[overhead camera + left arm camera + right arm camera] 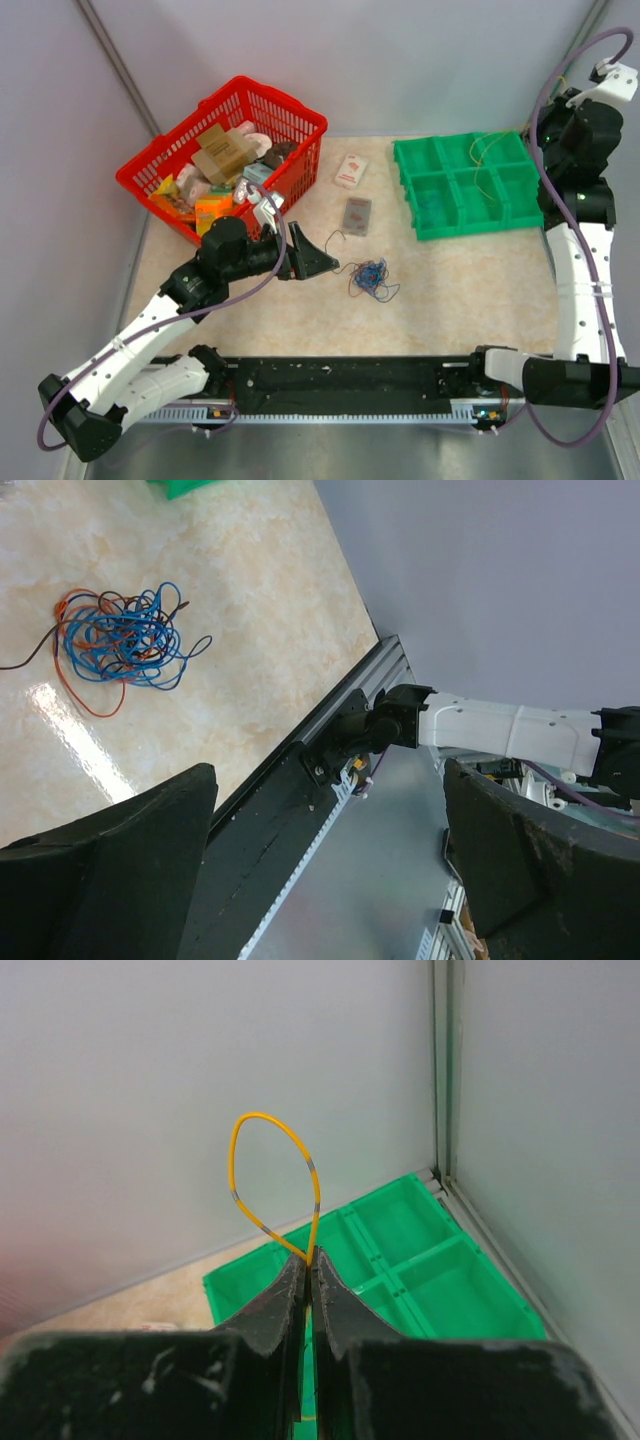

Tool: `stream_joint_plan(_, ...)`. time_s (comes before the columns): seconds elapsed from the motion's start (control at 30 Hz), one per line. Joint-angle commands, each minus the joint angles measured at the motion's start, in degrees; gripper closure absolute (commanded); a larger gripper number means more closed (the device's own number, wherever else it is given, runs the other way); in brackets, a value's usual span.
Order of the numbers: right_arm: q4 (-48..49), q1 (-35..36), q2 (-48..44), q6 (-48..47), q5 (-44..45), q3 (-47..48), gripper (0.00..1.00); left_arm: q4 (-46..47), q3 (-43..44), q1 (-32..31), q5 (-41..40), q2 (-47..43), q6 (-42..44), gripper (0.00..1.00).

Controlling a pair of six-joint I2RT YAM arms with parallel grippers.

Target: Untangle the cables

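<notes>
The cables (372,278) lie as a small tangle of blue, red-orange and black wires on the beige table, near its middle; they also show in the left wrist view (120,635). My left gripper (318,260) is open and empty, just left of the tangle and apart from it; its jaws (325,865) stand wide. My right gripper (310,1260) is shut on a yellow-orange wire (275,1160) that loops up from the fingertips. It holds the wire above the green tray (440,1280) at the far right (537,135).
The green compartment tray (465,185) is empty. A red basket (285,110) full of packages stands at the back left. A white packet (350,170) and a grey packet (357,215) lie between them. A black rail (350,380) runs along the near edge.
</notes>
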Motion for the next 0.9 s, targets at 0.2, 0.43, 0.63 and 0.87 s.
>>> stream_joint_plan(0.2, 10.5, -2.1, 7.8, -0.4, 1.9, -10.8, 1.00, 3.2, 0.6, -0.3, 2.2, 1.2, 0.7, 0.02)
stream_joint_plan(0.43, 7.6, -2.1, 16.6, 6.9, 16.0, -13.8, 1.00, 3.3, 0.6, -0.3, 2.6, 1.9, 1.3, 0.02)
stream_joint_plan(0.63, 7.6, -2.0, 21.2, 9.8, 28.8, -15.7, 1.00, 3.1, 0.7, -0.3, 2.8, 2.0, 1.6, 0.01)
stream_joint_plan(0.87, 15.3, -1.9, 23.7, 4.7, 31.9, -16.2, 1.00, 3.1, 0.8, -0.3, 2.7, 2.4, 1.5, 0.02)
